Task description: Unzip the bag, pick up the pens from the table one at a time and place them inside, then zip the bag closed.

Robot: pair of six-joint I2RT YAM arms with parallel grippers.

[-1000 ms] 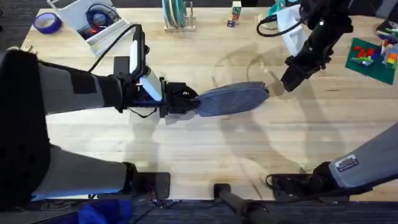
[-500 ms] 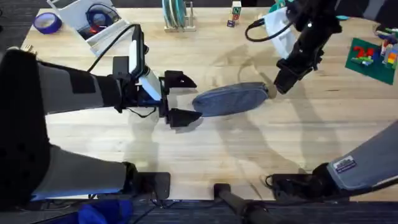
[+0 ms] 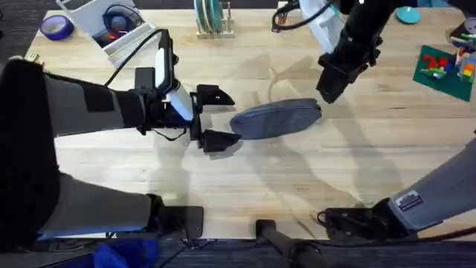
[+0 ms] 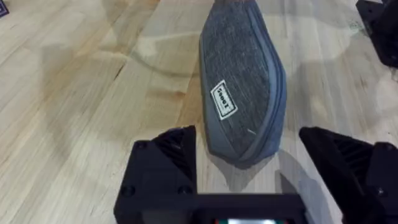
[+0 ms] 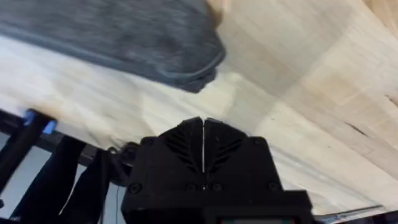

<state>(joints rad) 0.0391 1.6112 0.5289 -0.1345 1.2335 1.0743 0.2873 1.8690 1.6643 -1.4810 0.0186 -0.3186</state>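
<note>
The grey-blue bag [image 3: 275, 119] lies flat on the table [image 3: 245, 186] near the middle, and no gap shows along its zipper edge. My left gripper [image 3: 223, 117] is open, a finger on either side of the bag's left end without touching it. In the left wrist view the bag [image 4: 242, 93] shows a small white label, with my gripper [image 4: 245, 140] spread wide around its near tip. My right gripper [image 3: 331, 85] hangs shut above and just beyond the bag's right end. In the right wrist view the fingers [image 5: 203, 134] are pressed together, clear of the bag [image 5: 124, 37]. The pens are out of view.
Along the far edge stand a white box [image 3: 111, 26] with a tape roll inside, a blue tape roll [image 3: 56, 27], a disc rack [image 3: 212, 18] and small blocks [image 3: 281, 15]. A green plate with bricks [image 3: 442, 67] lies at the far right.
My left gripper opened and let go of the bag's left end. My right gripper rose and moved left, toward the bag's right end.
</note>
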